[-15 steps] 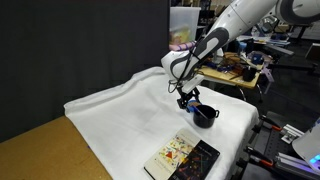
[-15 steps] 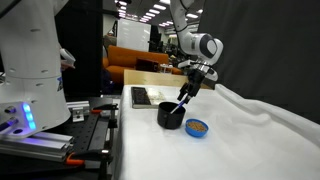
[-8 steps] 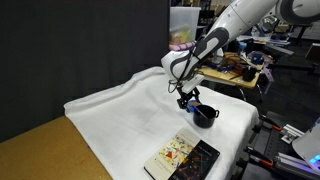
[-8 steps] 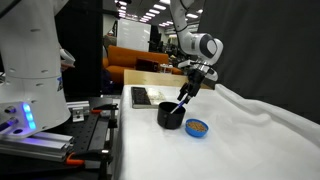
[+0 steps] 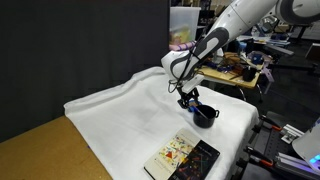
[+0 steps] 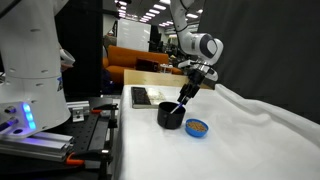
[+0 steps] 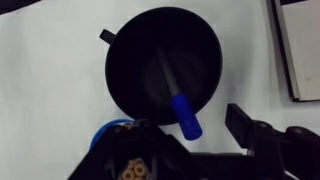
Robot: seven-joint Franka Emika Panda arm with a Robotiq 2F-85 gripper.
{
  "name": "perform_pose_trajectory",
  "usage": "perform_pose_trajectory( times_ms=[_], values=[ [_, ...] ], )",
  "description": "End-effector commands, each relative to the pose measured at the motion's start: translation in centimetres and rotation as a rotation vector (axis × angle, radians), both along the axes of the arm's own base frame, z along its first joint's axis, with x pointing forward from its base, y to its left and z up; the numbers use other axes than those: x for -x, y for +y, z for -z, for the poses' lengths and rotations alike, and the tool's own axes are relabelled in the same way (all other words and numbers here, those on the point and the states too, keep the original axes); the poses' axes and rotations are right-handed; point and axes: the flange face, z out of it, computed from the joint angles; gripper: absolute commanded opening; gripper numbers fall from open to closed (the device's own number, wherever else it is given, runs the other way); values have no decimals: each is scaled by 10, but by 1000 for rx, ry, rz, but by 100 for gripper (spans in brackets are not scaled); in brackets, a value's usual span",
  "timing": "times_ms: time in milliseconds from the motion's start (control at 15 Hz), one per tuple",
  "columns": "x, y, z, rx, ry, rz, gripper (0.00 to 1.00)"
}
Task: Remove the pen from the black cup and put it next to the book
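One light, stiff, likely slick pen leans in the cup mid-frame; pinch its blue top, your gripper open and empty just below.

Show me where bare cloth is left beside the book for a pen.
Bare: the wide white cloth beyond the cream side of the book, and a narrow strip between book and black cup. Crowded: around the cup, with the gripper and a small blue dish.
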Motion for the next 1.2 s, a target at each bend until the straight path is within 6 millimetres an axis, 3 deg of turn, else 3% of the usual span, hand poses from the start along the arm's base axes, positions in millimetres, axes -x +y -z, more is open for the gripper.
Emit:
perform_pose_trajectory(
  times_ms=[0,400,1133],
  values=[
    [-2,-2,1,-10,-7,15,42],
    [-2,-3,0,-9,-7,13,1],
    [-5,-13,-4,-3,-19,23,5]
  ],
)
